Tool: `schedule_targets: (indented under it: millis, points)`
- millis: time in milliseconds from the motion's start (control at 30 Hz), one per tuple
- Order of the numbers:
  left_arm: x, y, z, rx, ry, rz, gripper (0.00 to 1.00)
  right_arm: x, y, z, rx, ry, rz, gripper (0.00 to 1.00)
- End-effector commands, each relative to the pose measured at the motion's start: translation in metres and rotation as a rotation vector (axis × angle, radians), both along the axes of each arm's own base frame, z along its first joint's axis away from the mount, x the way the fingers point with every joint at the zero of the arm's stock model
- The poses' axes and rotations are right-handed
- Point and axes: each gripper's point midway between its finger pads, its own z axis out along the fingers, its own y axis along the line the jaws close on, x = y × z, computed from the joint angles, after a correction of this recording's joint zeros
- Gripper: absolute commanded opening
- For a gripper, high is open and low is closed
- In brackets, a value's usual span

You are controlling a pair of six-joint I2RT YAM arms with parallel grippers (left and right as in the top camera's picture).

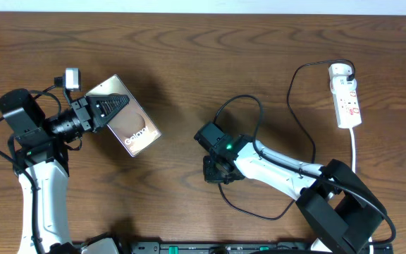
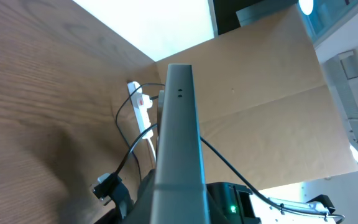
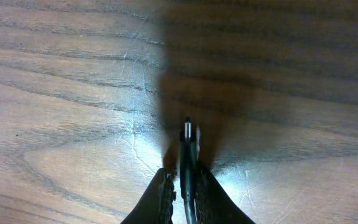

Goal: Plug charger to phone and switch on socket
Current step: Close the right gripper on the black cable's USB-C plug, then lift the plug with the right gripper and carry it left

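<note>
The phone (image 1: 134, 127), bronze-brown with white "Galaxy" lettering, is held tilted off the table by my left gripper (image 1: 111, 107), which is shut on its upper edge. In the left wrist view the phone's grey edge (image 2: 178, 143) runs up the middle. The charger, a thin black cable (image 1: 296, 120), loops from the socket (image 1: 346, 95) at the far right to my right gripper (image 1: 216, 169) at table centre. In the right wrist view my right gripper (image 3: 185, 186) is shut on the charger plug (image 3: 188, 146), whose metal tip points forward just above the wood.
The socket's white cord (image 1: 356, 152) runs down the right side toward the right arm's base. A cardboard wall (image 2: 260, 99) stands beyond the table's right edge. The socket and cable also show far off in the left wrist view (image 2: 142, 106).
</note>
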Motion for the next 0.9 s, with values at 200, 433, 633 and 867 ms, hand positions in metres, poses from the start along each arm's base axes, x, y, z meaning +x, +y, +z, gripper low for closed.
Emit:
schedule_targets:
  millis: [200, 433, 633, 867]
  points:
    - [-0.005, -0.002, 0.001, -0.010, -0.013, -0.026, 0.08, 0.000, -0.014, -0.020, -0.070, 0.008, -0.006, 0.02]
    - [-0.005, -0.002, 0.001, -0.010, -0.013, -0.026, 0.07, 0.000, -0.014, -0.020, -0.070, 0.008, -0.006, 0.01]
    - [-0.005, -0.002, 0.002, -0.009, -0.013, -0.026, 0.07, 0.001, -0.011, -0.014, -0.053, 0.031, 0.002, 0.01]
    - [-0.005, -0.002, 0.001, -0.010, -0.012, -0.026, 0.07, 0.015, -0.003, 0.018, 0.045, 0.089, 0.114, 0.01]
